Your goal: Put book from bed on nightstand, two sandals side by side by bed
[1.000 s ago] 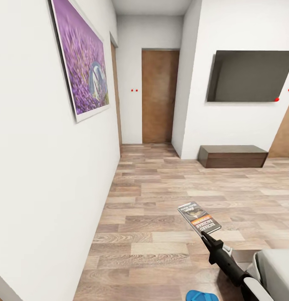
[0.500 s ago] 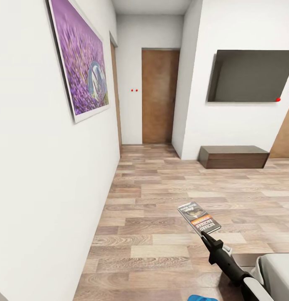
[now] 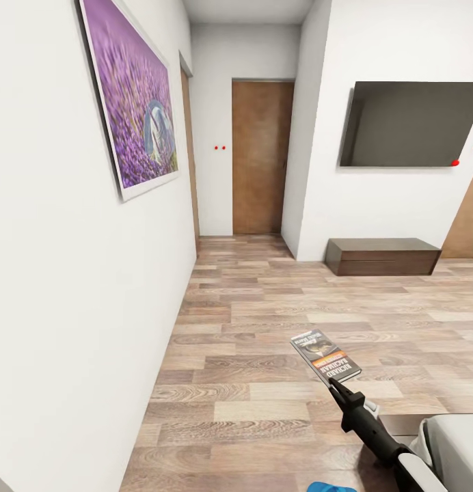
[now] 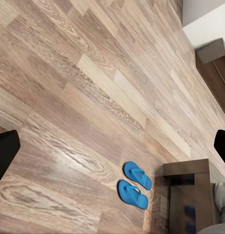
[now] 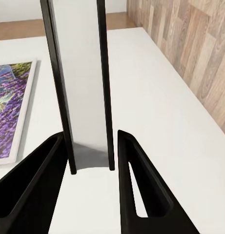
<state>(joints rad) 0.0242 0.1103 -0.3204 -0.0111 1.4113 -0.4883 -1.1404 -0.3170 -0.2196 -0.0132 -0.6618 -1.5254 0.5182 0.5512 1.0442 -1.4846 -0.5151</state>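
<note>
The book [image 3: 325, 355], grey with an orange band, is held out flat over the wood floor by my right gripper [image 3: 334, 384], which is shut on its near edge. In the right wrist view the book [image 5: 83, 83] stands edge-on between the black fingers [image 5: 134, 165]. The two sandals [image 4: 137, 175] [image 4: 132, 194] lie side by side on the floor, close to the dark corner of the bed [image 4: 188, 168]. My left gripper [image 4: 112, 151] hangs high above them, wide open and empty. In the head view, a blue sliver of a sandal [image 3: 330, 487] and the bed [image 3: 458, 444] sit at the bottom edge.
A white wall with a purple painting [image 3: 130, 109] runs close along my left. A hallway leads to a brown door [image 3: 260, 157]. On the right, a dark TV [image 3: 407, 124] hangs over a low dark cabinet [image 3: 381, 255]. Open wood floor lies ahead.
The whole head view has shifted slightly, so the blue sandal sits lower at the bottom edge. The book and right arm keep the same pose.
</note>
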